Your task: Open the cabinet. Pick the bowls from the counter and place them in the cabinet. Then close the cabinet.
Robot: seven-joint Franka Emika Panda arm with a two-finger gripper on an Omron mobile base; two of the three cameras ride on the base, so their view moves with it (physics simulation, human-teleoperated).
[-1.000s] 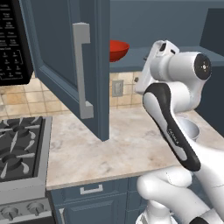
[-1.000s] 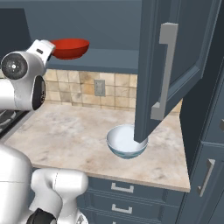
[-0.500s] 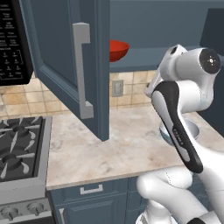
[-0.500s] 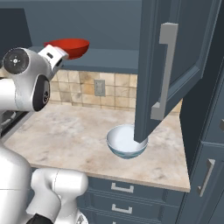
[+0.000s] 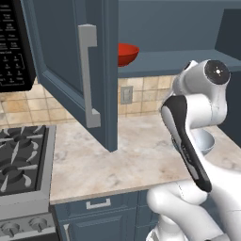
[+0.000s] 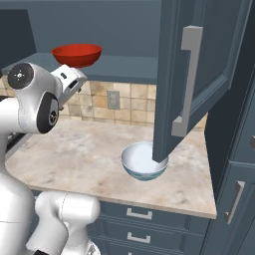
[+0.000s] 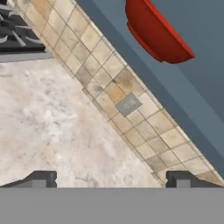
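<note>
The cabinet stands open, its left door (image 5: 66, 56) and right door (image 6: 204, 60) both swung out. On its shelf sits the red bowl (image 5: 127, 52) (image 6: 77, 54), seen tilted in the hand view as the red bowl (image 7: 155, 33). The white bowl (image 6: 143, 160) rests on the counter (image 6: 74, 149) under the right door's lower corner; my arm half hides the white bowl (image 5: 206, 140). My gripper (image 7: 111, 179) is open with nothing between its fingertips (image 7: 41, 178). It hangs below the shelf and looks at the backsplash and counter (image 7: 43, 122).
A black gas stove (image 5: 19, 160) (image 7: 17, 30) borders the counter on the left, under a microwave (image 5: 12, 47). A wall outlet (image 7: 127, 105) sits in the tiled backsplash. The left door's bar handle (image 5: 88, 75) juts over the counter. Blue drawers (image 6: 139, 214) lie below.
My hand has drawn back and down from the shelf, away from the red bowl, which stays on the shelf. The white bowl has not moved.
</note>
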